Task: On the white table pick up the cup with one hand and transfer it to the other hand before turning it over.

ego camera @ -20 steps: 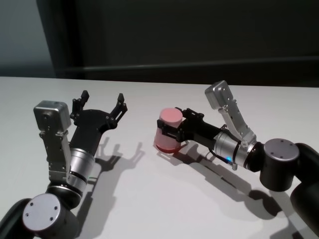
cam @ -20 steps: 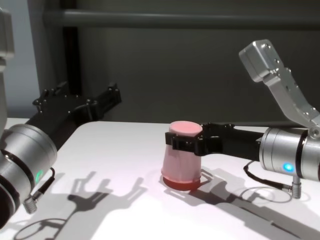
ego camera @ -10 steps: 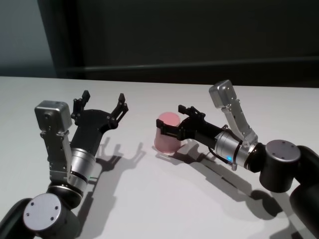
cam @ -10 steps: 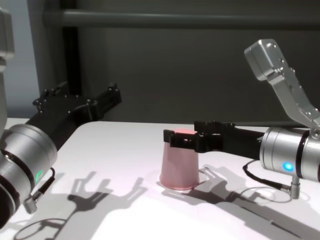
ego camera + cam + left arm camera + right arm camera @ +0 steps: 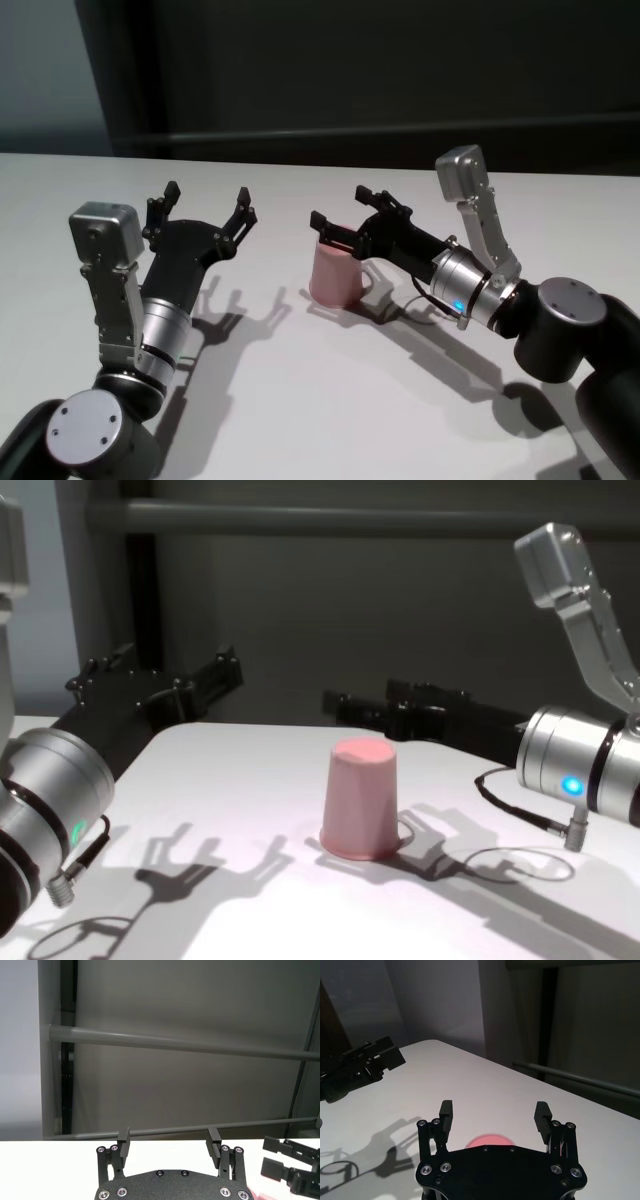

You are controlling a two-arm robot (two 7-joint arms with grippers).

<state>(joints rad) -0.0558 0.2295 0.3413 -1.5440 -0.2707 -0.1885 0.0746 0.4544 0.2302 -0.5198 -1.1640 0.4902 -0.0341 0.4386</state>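
The pink cup (image 5: 335,276) stands upside down on the white table (image 5: 300,400), wide rim down and narrow flat base up; it also shows in the chest view (image 5: 360,802). My right gripper (image 5: 340,207) is open and empty, held just above and behind the cup's base, not touching it (image 5: 365,695). In the right wrist view the cup's pink base (image 5: 487,1140) peeks out below the open right gripper (image 5: 494,1107). My left gripper (image 5: 206,195) is open and empty, held above the table to the cup's left (image 5: 160,670), and shows in its own wrist view (image 5: 169,1136).
A dark wall with a grey horizontal rail (image 5: 175,1045) runs behind the table's far edge (image 5: 300,163). The arms cast shadows on the table (image 5: 200,870). The right gripper's fingers (image 5: 280,1160) show in the left wrist view.
The right gripper set the upturned cup down on the table, opened, and rose clear above it, drawing back a little. The left arm has not moved.
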